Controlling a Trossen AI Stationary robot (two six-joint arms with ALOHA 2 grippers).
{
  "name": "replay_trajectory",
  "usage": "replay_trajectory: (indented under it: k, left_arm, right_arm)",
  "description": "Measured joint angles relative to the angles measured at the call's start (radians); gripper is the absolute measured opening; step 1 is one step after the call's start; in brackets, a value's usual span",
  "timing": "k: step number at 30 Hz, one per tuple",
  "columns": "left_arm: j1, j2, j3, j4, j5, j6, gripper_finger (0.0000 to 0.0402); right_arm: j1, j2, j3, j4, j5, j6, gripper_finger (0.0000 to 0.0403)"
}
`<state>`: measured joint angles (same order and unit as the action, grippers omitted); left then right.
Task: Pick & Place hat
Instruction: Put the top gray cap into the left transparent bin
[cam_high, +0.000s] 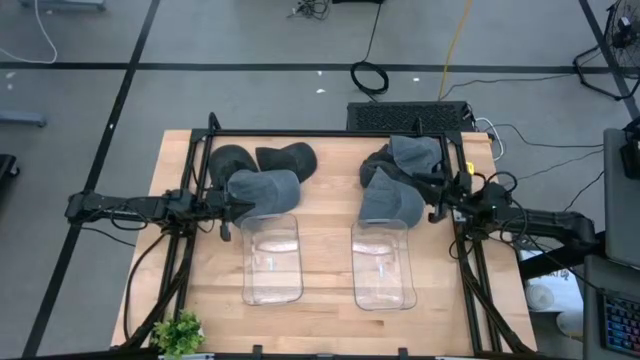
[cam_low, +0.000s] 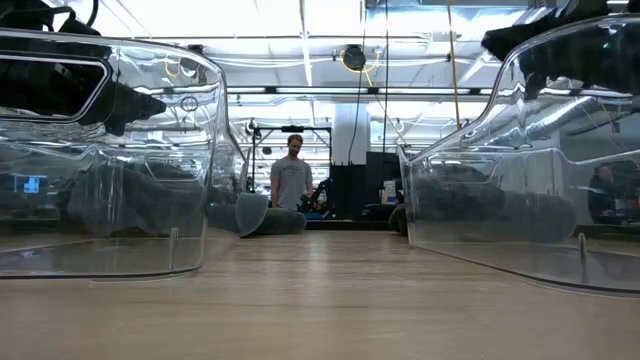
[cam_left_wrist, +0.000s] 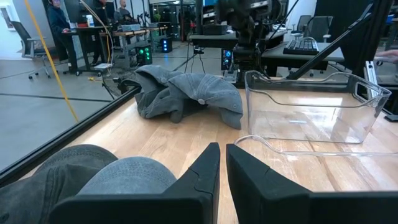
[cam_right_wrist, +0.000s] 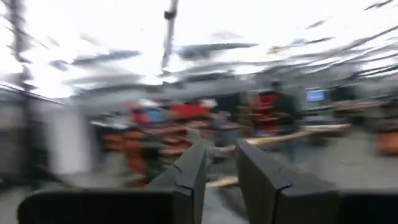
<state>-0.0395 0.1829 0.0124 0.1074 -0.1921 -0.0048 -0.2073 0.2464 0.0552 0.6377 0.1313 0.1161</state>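
1. Two clear plastic bins stand side by side on the wooden tabletop (cam_high: 330, 250), the left bin (cam_high: 272, 258) and the right bin (cam_high: 383, 263); both look empty from above.
2. A grey-blue denim cap (cam_high: 265, 191) lies below the left jaws (cam_high: 236, 208), just beyond the far end of the left bin; in the left wrist view the two dark fingers (cam_left_wrist: 200, 180) stand nearly closed with a thin slit between them, and grey cloth (cam_left_wrist: 106, 177) lies below and beside the fingers, so no cap looks pinched there.
3. A second grey-blue cap (cam_high: 392, 198) sits at the far rim of the right bin, right by the right jaws (cam_high: 436, 201); the right wrist view shows the fingers (cam_right_wrist: 189, 177) parted with nothing between them.
4. Darker caps (cam_high: 262, 158) lie heaped at the far left of the tabletop, another heap (cam_high: 405, 155) at the far right.
5. Each arm reaches in well above the tabletop from its own side, wrists turned inward toward the bins.
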Motion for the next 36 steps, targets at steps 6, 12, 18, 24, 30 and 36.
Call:
replay_trajectory:
  k: [6, 12, 18, 24, 30, 36]
  left_arm:
    - [0.0, 0.0, 0.0, 0.0, 0.0, 0.0, 0.0037]
    - [0.0, 0.0, 0.0, 0.0, 0.0, 0.0, 0.0037]
    - [-0.001, 0.0, 0.0, 0.0, 0.0, 0.0, 0.0037]
    - [-0.001, 0.0, 0.0, -0.001, 0.0, 0.0, 0.0037]
    - [-0.001, 0.0, 0.0, 0.0, 0.0, 0.0, 0.0037]
    - [-0.001, 0.0, 0.0, 0.0, 0.0, 0.0, 0.0037]
  right_arm:
    - [0.0, 0.143, 0.133, -0.373, 0.225, -0.043, 0.0127]
    - [0.0, 0.387, 0.41, -0.847, 0.288, 0.028, 0.0233]
    - [0.0, 0.664, 0.624, -1.263, 0.442, 0.053, 0.0283]
    - [0.0, 0.872, 0.658, -1.357, 0.442, 0.057, 0.0278]
    - [-0.019, 1.006, 0.662, -1.355, 0.534, 0.057, 0.0277]
    - [-0.056, 1.077, 0.662, -1.357, 0.627, 0.057, 0.0272]
